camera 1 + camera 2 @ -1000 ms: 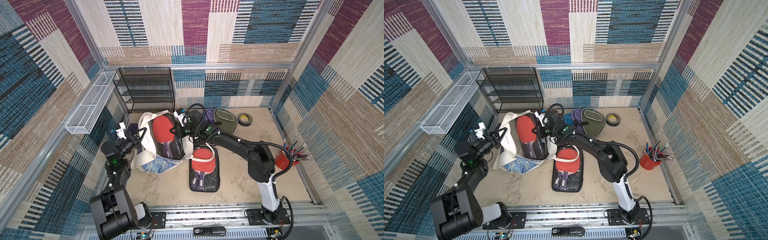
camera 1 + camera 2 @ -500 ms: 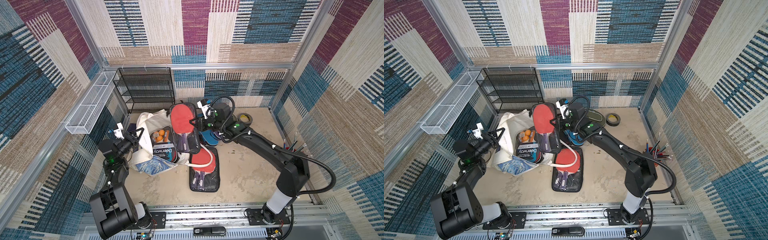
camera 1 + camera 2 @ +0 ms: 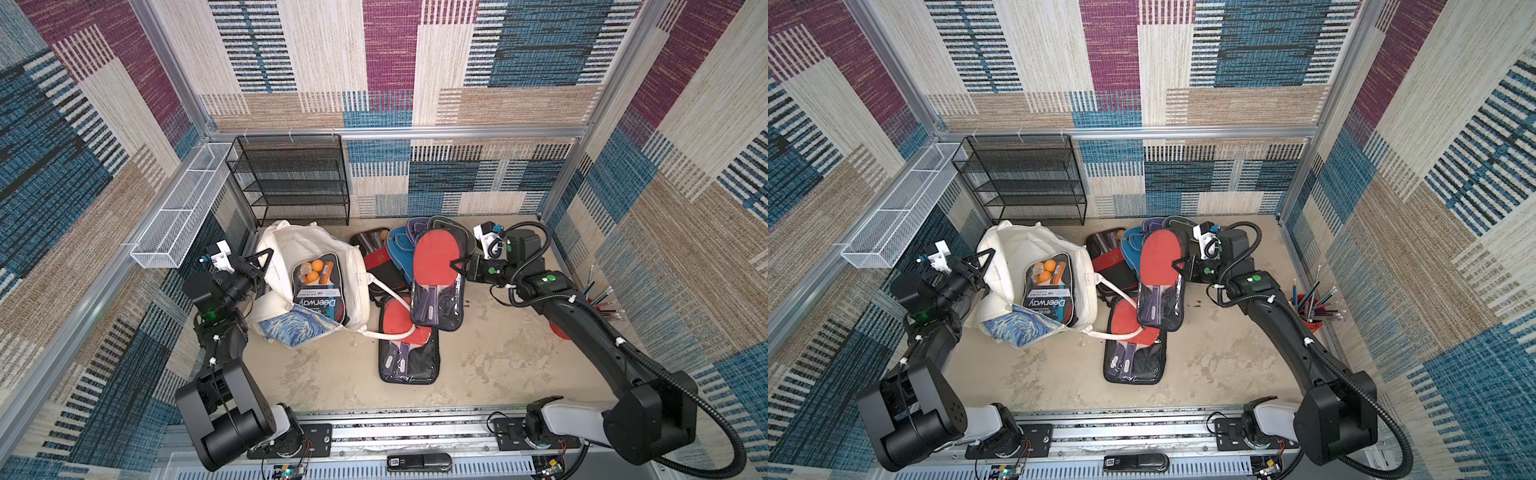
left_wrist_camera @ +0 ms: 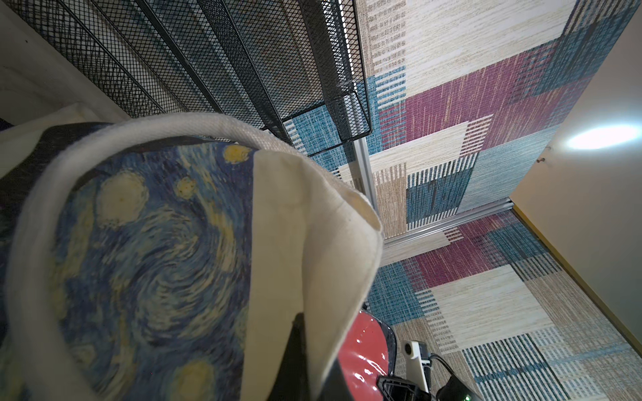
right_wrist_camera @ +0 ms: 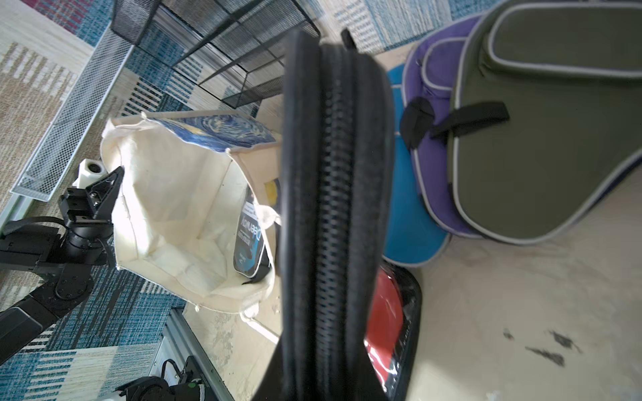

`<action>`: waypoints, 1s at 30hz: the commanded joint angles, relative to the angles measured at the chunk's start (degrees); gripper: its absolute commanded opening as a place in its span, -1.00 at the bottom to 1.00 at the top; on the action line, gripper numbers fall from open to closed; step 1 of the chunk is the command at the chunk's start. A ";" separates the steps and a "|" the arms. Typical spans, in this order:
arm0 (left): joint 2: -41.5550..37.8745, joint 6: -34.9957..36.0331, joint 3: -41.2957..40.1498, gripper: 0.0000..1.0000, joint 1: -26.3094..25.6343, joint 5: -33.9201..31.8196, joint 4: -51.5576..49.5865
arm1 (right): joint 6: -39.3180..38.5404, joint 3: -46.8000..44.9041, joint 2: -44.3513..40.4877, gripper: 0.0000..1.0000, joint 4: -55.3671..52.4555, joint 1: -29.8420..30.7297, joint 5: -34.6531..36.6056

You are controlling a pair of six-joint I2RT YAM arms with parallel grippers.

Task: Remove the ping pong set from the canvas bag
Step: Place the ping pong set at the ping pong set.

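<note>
- Nearest the robot's base, one clear-cased ping pong set [image 3: 409, 361] lies flat on the floor, with a white bag handle [image 3: 388, 332] draped across it.
- Just beyond, the canvas bag [image 3: 299, 241] sits slumped with its mouth open. The left gripper [image 3: 262, 264] is clenched on the rim on its own side, holding the opening wide.
- Inside the bag a Deerway set [image 3: 318, 286] with orange balls rests against the wall.
- Beside the bag, the right gripper [image 3: 457, 267] is clamped on the zip edge of the held set [image 3: 436, 266]. That red-paddle case is fully clear of the bag and hangs over the set on the floor.
- Farther back, a heap of paddle covers [image 5: 556, 121] lies near the black mesh shelf [image 3: 295, 178].
- Judgement: the step in hand is carrying an extracted set to a resting place.
- The next move probably calls for lowering it onto free floor or the heap, and letting go only once it is supported.
- After that, the right arm would reach for the Deerway set while the left keeps the mouth open.
</note>
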 commanded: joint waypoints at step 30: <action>0.81 -5.33 0.79 -1.00 -0.65 1.12 10.21 | -2.53 -26.35 9.54 -1.00 15.24 -4.87 -3.23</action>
